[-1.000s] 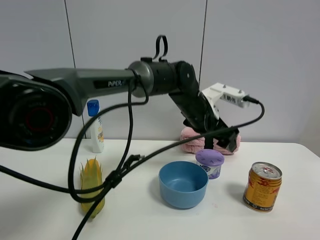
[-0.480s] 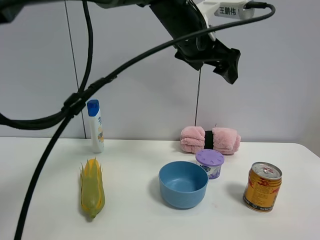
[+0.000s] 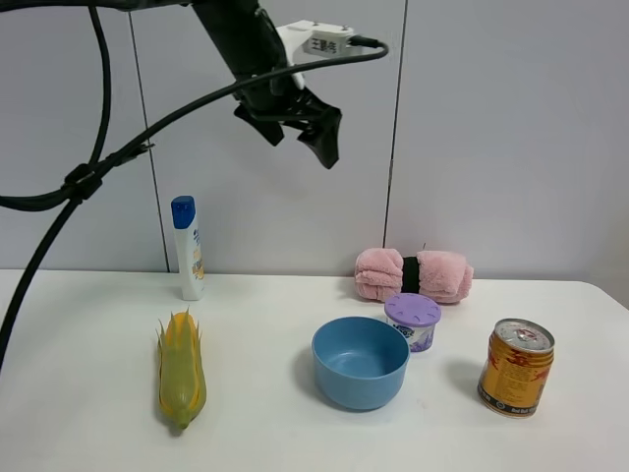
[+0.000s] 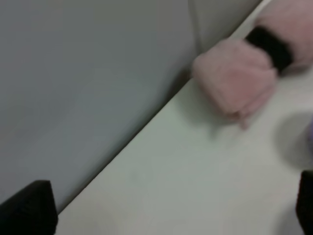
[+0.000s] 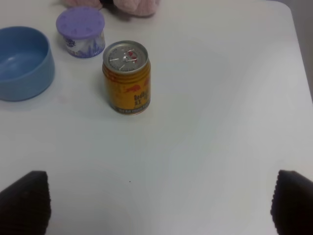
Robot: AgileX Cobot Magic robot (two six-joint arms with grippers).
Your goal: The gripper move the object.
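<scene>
We see the left gripper [image 3: 300, 138] hanging high above the bench [image 3: 79, 393], its jaws spread and holding nothing. The right gripper [image 5: 159, 203] has its jaws spread too. The purple-lidded tub [image 3: 413, 321] sits on the bench between the blue bowl [image 3: 360, 362] and the pink towel roll [image 3: 414, 274].

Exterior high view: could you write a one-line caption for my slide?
Left gripper hangs high above the table; the lilac-lidded tub stands beside the blue bowl.

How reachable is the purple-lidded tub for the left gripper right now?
Probably yes. The left gripper hangs open high above the table, up and left of the tub. Nothing covers the tub; the blue bowl and pink towel roll sit close beside it but leave its top free for a descent.
</scene>
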